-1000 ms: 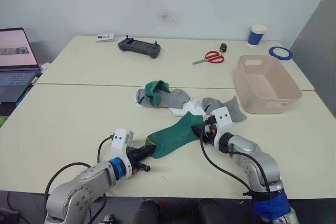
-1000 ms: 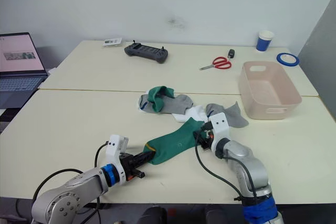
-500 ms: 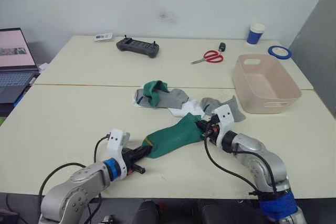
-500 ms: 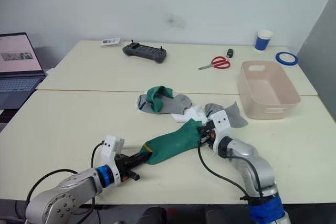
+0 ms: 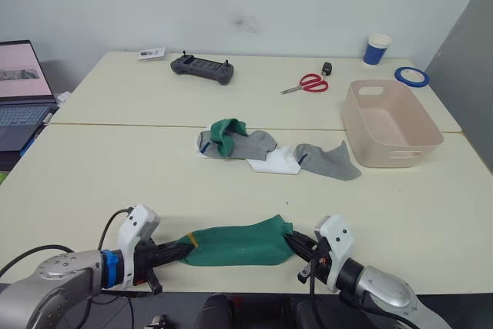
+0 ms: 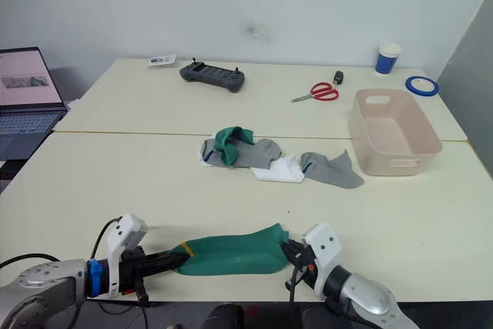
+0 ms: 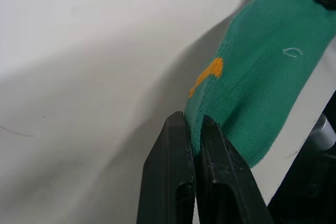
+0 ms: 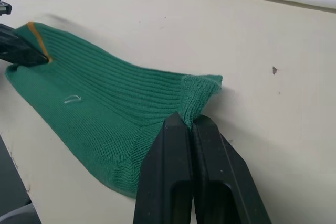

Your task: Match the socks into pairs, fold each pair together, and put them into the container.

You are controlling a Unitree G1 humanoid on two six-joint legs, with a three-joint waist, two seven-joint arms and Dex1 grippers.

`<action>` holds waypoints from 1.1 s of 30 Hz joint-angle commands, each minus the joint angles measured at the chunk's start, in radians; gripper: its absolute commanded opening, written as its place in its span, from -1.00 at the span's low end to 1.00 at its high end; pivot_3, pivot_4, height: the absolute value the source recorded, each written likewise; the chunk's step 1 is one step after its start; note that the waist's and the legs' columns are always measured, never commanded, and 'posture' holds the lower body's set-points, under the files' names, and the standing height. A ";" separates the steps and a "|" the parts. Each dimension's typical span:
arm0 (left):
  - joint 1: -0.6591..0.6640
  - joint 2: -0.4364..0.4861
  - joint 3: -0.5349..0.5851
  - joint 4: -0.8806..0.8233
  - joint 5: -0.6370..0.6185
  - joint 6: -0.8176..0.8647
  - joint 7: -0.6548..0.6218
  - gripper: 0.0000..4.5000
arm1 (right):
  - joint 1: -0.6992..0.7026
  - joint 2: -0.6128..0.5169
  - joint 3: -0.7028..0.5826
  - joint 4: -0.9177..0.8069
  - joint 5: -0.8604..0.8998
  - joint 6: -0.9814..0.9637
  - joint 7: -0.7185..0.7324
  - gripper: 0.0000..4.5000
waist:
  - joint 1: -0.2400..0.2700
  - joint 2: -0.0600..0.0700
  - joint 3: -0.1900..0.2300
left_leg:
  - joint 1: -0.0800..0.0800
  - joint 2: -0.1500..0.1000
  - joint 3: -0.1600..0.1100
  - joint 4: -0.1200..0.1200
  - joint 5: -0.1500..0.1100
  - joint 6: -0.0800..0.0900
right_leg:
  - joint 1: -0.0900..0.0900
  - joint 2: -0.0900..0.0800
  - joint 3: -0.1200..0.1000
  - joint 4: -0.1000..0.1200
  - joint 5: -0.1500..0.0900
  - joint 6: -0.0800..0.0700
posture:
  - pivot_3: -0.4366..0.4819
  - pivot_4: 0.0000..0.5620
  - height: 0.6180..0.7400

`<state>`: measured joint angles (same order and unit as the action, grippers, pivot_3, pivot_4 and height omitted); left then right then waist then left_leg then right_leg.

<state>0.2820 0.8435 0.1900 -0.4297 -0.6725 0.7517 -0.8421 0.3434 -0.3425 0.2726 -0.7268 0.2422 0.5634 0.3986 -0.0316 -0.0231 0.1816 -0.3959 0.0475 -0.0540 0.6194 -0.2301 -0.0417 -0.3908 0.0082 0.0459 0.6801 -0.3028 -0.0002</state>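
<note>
A dark green sock (image 5: pixel 239 242) lies stretched flat along the table's front edge. My left gripper (image 5: pixel 179 252) is shut on its toe end beside an orange mark (image 7: pixel 210 71). My right gripper (image 5: pixel 291 243) is shut on the bunched cuff end (image 8: pixel 199 88). Farther back, mid-table, lies a pile of socks: a second green sock (image 5: pixel 225 133) crumpled on a grey sock (image 5: pixel 253 142), then a white sock (image 5: pixel 276 163) and another grey sock (image 5: pixel 327 161). The pale pink container (image 5: pixel 420 141) stands at the right, with nothing inside.
Red-handled scissors (image 5: pixel 306 83), a small black object (image 5: pixel 327 68), a blue paper cup (image 5: pixel 377 50) and a blue tape roll (image 5: pixel 411 76) sit at the back right. A dark controller (image 5: pixel 202 68) and a card (image 5: pixel 153 54) lie at the back left. A laptop (image 5: pixel 19 94) stands off the left edge.
My right gripper has shut on the green sock's cuff. Both grippers have drawn the sock away from the pile to the front edge, where it now lies stretched out.
</note>
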 commanded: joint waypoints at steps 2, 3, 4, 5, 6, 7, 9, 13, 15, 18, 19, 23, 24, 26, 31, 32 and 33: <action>-0.060 -0.023 -0.066 0.041 0.068 -0.053 -0.002 -1.00 | 0.061 -0.024 -0.023 -0.001 0.007 -0.088 0.024 -0.98 | 0.004 -0.001 0.000 | 0.000 0.000 0.000 0.000 0.000 0.000 | 0.000 -0.001 0.000 0.000 0.000 0.000 | -0.05 -0.47 1.00; -0.071 -0.024 -0.078 0.047 0.079 -0.060 -0.005 -1.00 | 0.071 -0.027 -0.030 -0.005 0.020 -0.087 0.028 -0.98 | 0.005 0.000 0.000 | 0.000 0.000 0.000 0.000 0.000 0.000 | 0.000 -0.002 0.000 0.000 0.000 0.000 | -0.05 -0.47 1.00; -0.081 -0.025 -0.086 0.052 0.083 -0.062 -0.008 -1.00 | 0.078 -0.030 -0.033 -0.009 0.029 -0.088 0.033 -0.98 | 0.005 0.000 0.000 | 0.000 0.000 0.000 0.000 0.000 0.000 | 0.001 -0.002 0.000 0.000 0.000 0.001 | -0.05 -0.47 1.00; -0.094 -0.029 -0.089 0.057 0.082 -0.062 -0.008 -1.00 | 0.086 -0.029 -0.039 -0.014 0.045 -0.080 0.035 -0.98 | 0.005 0.000 0.000 | 0.000 0.000 0.000 0.000 0.000 0.000 | 0.001 -0.002 0.000 0.000 0.000 0.001 | -0.05 -0.47 1.00; -0.105 -0.034 -0.088 0.062 0.083 -0.064 -0.007 -1.00 | 0.091 -0.023 -0.046 -0.015 0.053 -0.079 0.028 -0.98 | 0.005 0.000 0.000 | 0.000 0.000 0.000 0.000 0.000 0.000 | 0.001 -0.002 0.000 0.000 0.000 0.001 | -0.05 -0.47 1.00; -0.115 -0.036 -0.089 0.070 0.084 -0.065 -0.008 -1.00 | 0.094 -0.012 -0.059 -0.012 0.061 -0.073 0.011 -0.89 | 0.004 0.000 0.000 | 0.000 0.000 0.000 0.000 0.000 0.000 | 0.001 -0.002 -0.001 0.000 0.000 0.001 | -0.05 -0.47 1.00; -0.127 -0.035 -0.092 0.083 0.092 -0.068 -0.011 -1.00 | 0.093 0.001 -0.075 -0.007 0.072 -0.064 -0.005 -0.71 | 0.005 0.000 0.000 | 0.000 0.000 0.000 0.000 0.000 0.000 | 0.001 -0.002 -0.001 0.000 0.000 0.001 | -0.05 -0.47 1.00; -0.124 -0.031 -0.101 0.087 0.102 -0.069 -0.018 -1.00 | 0.112 -0.013 -0.095 -0.019 0.083 -0.065 0.003 -0.13 | 0.004 0.000 0.000 | 0.000 0.000 0.000 0.000 0.000 0.000 | 0.001 -0.001 -0.001 0.000 0.000 0.001 | -0.05 -0.47 1.00; -0.125 -0.035 -0.104 0.087 0.103 -0.069 -0.016 -1.00 | 0.115 -0.022 -0.107 -0.022 0.089 -0.076 0.013 0.18 | 0.004 0.000 0.000 | 0.000 0.000 0.000 0.000 0.000 0.000 | 0.001 -0.001 -0.001 0.000 0.000 0.001 | -0.05 -0.47 1.00; -0.125 -0.041 -0.106 0.083 0.101 -0.066 -0.012 -1.00 | 0.074 -0.049 -0.126 -0.022 0.099 -0.074 0.037 0.61 | 0.003 0.000 0.000 | 0.000 0.000 0.000 0.000 0.000 0.000 | 0.001 -0.001 -0.001 0.000 0.000 0.001 | -0.05 -0.47 1.00; -0.124 -0.042 -0.107 0.082 0.102 -0.066 -0.011 -1.00 | 0.056 -0.059 -0.125 -0.015 0.096 -0.063 0.040 0.77 | 0.003 0.000 0.000 | 0.000 0.000 0.000 0.000 0.000 0.000 | 0.001 -0.001 -0.001 0.000 0.000 0.001 | -0.05 -0.47 1.00; -0.123 -0.050 -0.111 0.076 0.105 -0.064 -0.007 -1.00 | -0.012 -0.073 -0.115 0.042 0.090 -0.016 0.037 0.77 | 0.003 -0.001 -0.001 | 0.002 -0.001 0.001 0.000 0.000 0.000 | 0.002 -0.001 -0.001 0.000 0.000 0.002 | -0.05 -0.47 1.00; -0.123 -0.051 -0.111 0.073 0.105 -0.063 -0.006 -1.00 | -0.020 -0.075 -0.114 0.051 0.090 -0.015 0.039 0.77 | 0.004 -0.001 -0.001 | 0.002 -0.001 0.000 0.000 0.000 0.000 | 0.002 -0.001 -0.001 0.000 0.000 0.002 | -0.05 -0.47 1.00; -0.118 -0.055 -0.111 0.065 0.104 -0.060 -0.002 -1.00 | -0.046 -0.077 -0.119 0.066 0.115 0.011 0.055 0.69 | 0.005 -0.001 -0.001 | 0.001 -0.001 0.000 0.000 0.000 0.000 | 0.002 -0.001 -0.001 0.000 0.000 0.002 | -0.05 -0.47 1.00; -0.105 -0.058 -0.106 0.049 0.100 -0.055 0.003 -1.00 | -0.077 -0.116 -0.113 0.079 0.148 0.043 0.114 0.02 | 0.005 0.000 -0.001 | 0.001 -0.002 0.000 0.000 0.000 0.000 | 0.002 -0.001 -0.001 0.000 0.002 0.006 | -0.05 -0.47 1.00; -0.099 -0.056 -0.102 0.043 0.095 -0.051 0.002 -1.00 | -0.080 -0.126 -0.110 0.080 0.147 0.035 0.127 -0.14 | 0.005 0.000 -0.001 | 0.001 -0.002 0.000 0.000 0.000 0.000 | 0.002 -0.001 -0.001 0.000 0.002 0.006 | -0.05 -0.47 1.00; -0.095 -0.055 -0.099 0.038 0.091 -0.049 0.003 -1.00 | -0.083 -0.133 -0.108 0.080 0.147 0.030 0.135 -0.29 | 0.005 0.000 -0.001 | 0.001 -0.002 0.000 0.000 0.000 0.000 | 0.002 -0.001 -0.001 0.000 0.002 0.005 | -0.05 -0.47 1.00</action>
<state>0.1706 0.7874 0.0955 -0.3820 -0.5895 0.6905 -0.8409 0.2629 -0.4703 0.1629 -0.6253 0.3760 0.6122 0.5127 -0.0271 -0.0232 0.1811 -0.3947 0.0458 -0.0534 0.6194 -0.2300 -0.0416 -0.3883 0.0075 0.0451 0.6803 -0.3011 0.0047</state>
